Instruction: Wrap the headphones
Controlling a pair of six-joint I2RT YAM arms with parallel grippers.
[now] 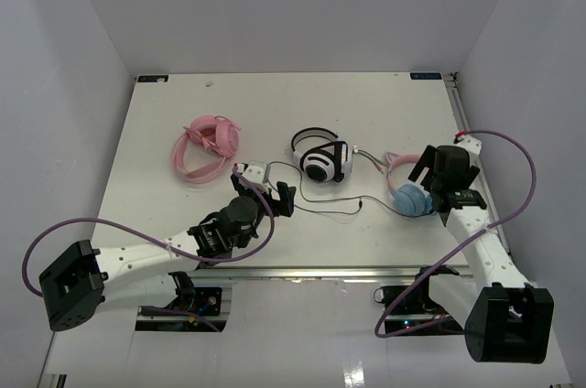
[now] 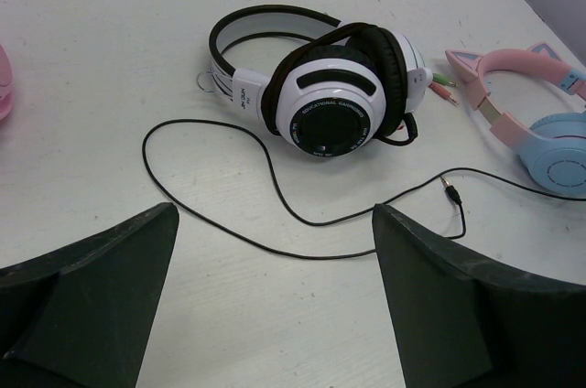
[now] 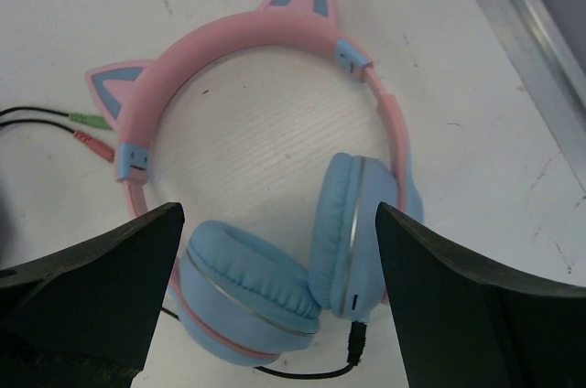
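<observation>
Left jaws: spread wide with nothing between them, well above the bench (image 1: 366, 104); on my left wrist feed the two dark fingers (image 2: 92, 296) frame a patch of bench crossed by the cable (image 2: 275, 188)
Right jaws: also spread, pinching nothing; I have them hanging directly above the headphones (image 3: 238, 40), one finger (image 3: 476, 296) to each side of the blue ear cups (image 3: 357, 232)
Headphones: lying flat at about 4 o'clock on the bench in the overhead feed, near the right edge; on my right wrist feed the pink headband arches toward 12, the cat ears sit at roughly 10 and 1, and the cups are turned in together at 6
Cable: thin and dark, plugged into the underside of one cup; it trails toward 9 o'clock, loops in front of the white-and-black headphones (image 2: 339, 104) and doubles back, lying loose and wound around nothing
Plug (image 2: 449, 188): free end on the bench, near the right finger in my left wrist feed
White-and-black headphones: mid-bench, at 9 o'clock from the blue pair; their green and pink plugs (image 3: 87, 123) lie just beside one cat ear
All-pink headphones (image 1: 206, 145): around 10 o'clock on the bench, well apart from the blue pair
</observation>
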